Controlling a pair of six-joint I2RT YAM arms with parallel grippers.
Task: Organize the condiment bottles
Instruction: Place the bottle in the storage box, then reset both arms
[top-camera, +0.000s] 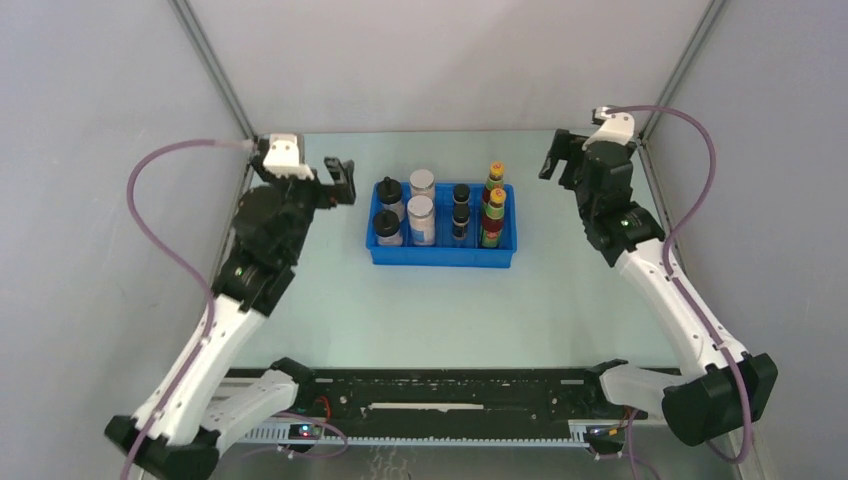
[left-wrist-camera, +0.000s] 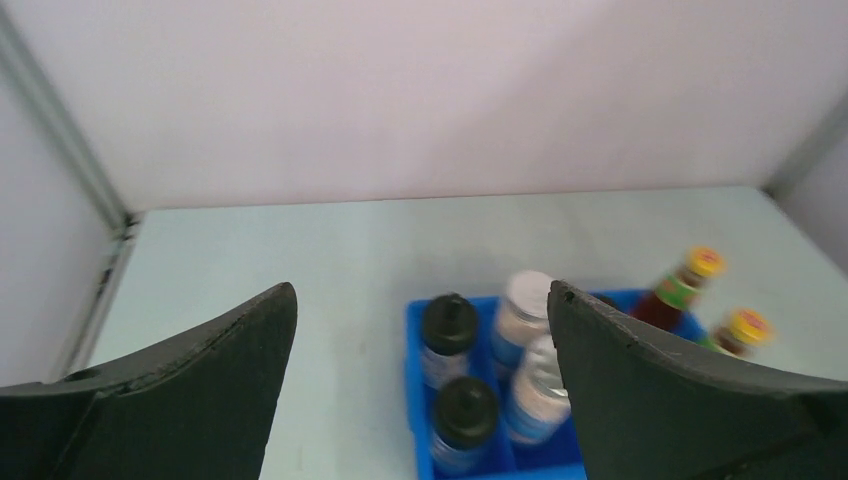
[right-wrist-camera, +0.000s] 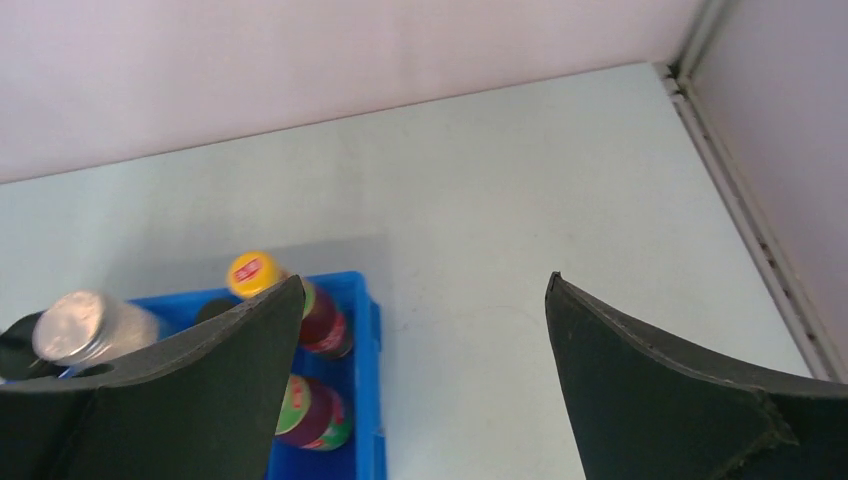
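Both my left gripper (top-camera: 342, 182) and right gripper (top-camera: 556, 158) stand spread wide and empty, one at each side of the blue tray (top-camera: 440, 258) and apart from it. All eight bottles (top-camera: 421, 218) stand upright inside it, paired by kind. Risk noted: a low inward swing could clip the tall orange-capped pair (top-camera: 494, 205) nearest my right gripper and topple them onto their neighbours.

Four upright pairs in a blue tray (top-camera: 440, 258), one column each, left to right: black knob-capped bottles (top-camera: 387, 224), clear white-lidded bottles (top-camera: 421, 218), short dark bottles (top-camera: 460, 214), slim orange-capped bottles (top-camera: 493, 215).
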